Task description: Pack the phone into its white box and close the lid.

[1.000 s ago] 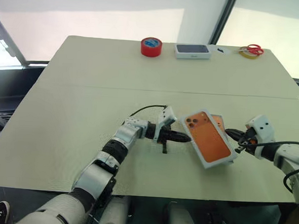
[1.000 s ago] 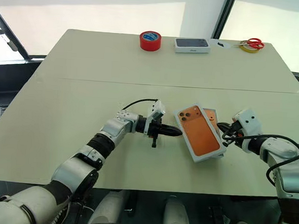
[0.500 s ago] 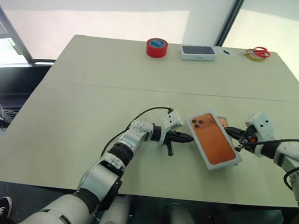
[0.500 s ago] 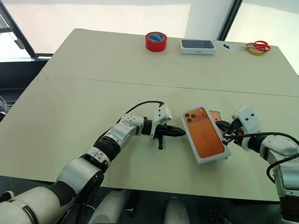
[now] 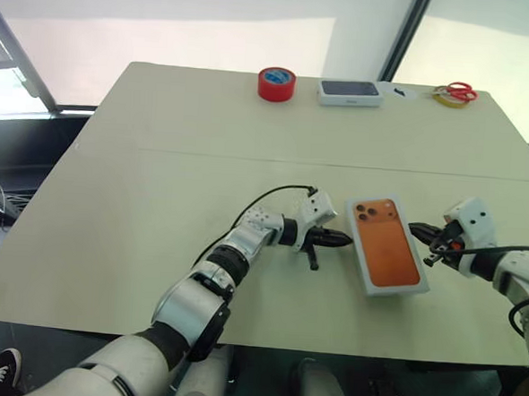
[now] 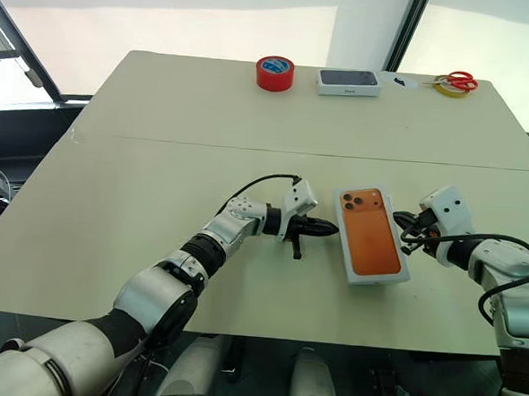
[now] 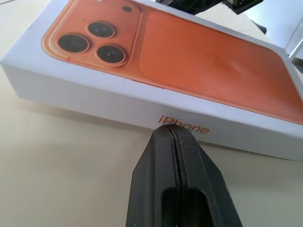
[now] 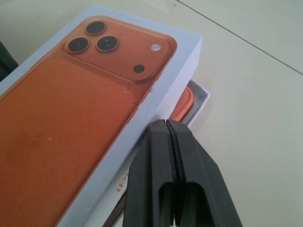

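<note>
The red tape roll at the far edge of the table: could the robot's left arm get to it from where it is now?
Probably not without stepping or leaning. The red tape roll sits at the table's far edge, the left gripper near the front. Nothing stands between them.

Matt card, rubbery black fingers

You see the lid (image 7: 156,71) as smooth matt white cardboard with an orange print; the table (image 5: 159,156) looks matt beige, the fingers (image 7: 177,189) dull black.

My arms wear pale grey shells with black ribbed joints. A thin black cable loops to each white, boxy wrist housing. My left gripper (image 5: 338,240) and right gripper (image 5: 421,231) each end in two slim matte black fingers with rounded tips.
</note>
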Robot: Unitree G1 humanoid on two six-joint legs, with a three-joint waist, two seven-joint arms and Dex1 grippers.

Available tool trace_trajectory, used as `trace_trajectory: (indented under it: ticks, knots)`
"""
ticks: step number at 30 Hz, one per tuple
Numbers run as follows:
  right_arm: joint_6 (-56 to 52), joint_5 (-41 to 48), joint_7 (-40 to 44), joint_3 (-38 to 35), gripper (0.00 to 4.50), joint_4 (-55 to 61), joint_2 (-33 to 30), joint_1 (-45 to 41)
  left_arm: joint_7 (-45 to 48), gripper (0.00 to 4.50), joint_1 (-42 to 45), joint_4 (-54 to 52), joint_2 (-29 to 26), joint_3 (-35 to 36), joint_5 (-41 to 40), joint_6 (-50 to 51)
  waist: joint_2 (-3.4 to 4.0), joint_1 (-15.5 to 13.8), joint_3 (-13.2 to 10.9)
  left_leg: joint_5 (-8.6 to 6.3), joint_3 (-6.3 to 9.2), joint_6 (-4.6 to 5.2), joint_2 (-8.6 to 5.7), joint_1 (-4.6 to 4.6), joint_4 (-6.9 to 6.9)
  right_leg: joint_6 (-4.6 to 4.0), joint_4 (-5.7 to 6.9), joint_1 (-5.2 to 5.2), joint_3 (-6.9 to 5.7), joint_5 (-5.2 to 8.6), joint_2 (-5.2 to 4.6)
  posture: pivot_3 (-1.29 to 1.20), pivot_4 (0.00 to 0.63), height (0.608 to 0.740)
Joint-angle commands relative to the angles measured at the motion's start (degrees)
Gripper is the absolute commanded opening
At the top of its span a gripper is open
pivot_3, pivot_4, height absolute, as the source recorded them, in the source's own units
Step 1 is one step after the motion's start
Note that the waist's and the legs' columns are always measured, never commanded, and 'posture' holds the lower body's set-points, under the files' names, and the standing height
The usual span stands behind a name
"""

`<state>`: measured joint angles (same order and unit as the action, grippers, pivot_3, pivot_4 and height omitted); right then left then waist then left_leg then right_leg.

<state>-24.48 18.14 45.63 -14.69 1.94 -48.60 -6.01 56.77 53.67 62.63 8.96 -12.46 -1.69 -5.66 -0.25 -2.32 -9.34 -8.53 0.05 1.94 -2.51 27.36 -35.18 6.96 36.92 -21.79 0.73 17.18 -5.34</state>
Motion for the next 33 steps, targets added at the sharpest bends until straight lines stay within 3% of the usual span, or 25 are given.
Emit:
trace_trajectory:
  ticks: [1, 23, 27, 33]
  knots:
    - [1.3, -0.7, -0.2, -0.4, 0.02, 1.0, -0.5, -1.6, -1.9, 0.0, 2.6, 0.3, 2.1, 1.4, 0.0, -2.2, 0.0, 0.1, 0.0, 0.0, 0.0, 0.0, 0.0, 0.0, 0.0, 0.0, 0.0, 0.0, 0.0, 0.0, 0.0, 0.0, 0.15, 0.738]
    - [4.5, -6.1, -3.9, 0.9, 0.02, -4.4, 0.5, -3.6, -7.6, 0.0, 5.7, 4.7, 3.9, 3.5, 0.8, -5.1, -0.01, 0.1, 0.0, 0.0, -0.01, -0.01, 0.0, 0.01, 0.01, 0.04, 0.07, -0.06, 0.01, -0.02, 0.05, 0.0, 0.15, 0.738]
    - [6.6, -2.1, -4.4, -3.5, 0.02, -4.1, 2.0, -6.2, -5.1, 0.0, 6.6, 3.0, 4.5, 6.0, -2.2, -4.4, -0.01, 0.1, 0.0, 0.0, -0.01, -0.01, 0.0, 0.01, 0.02, 0.03, 0.07, -0.07, 0.0, -0.02, 0.06, 0.0, 0.15, 0.738]
    - [1.3, 9.2, 2.3, -6.9, 0.02, 3.2, 3.3, -5.2, -8.9, 0.0, 7.1, 4.4, 6.3, 4.3, 0.8, -5.9, -0.01, 0.0, 0.0, 0.01, 0.0, 0.0, 0.0, 0.01, 0.02, 0.06, 0.07, -0.04, -0.01, -0.03, 0.07, 0.0, 0.15, 0.738]
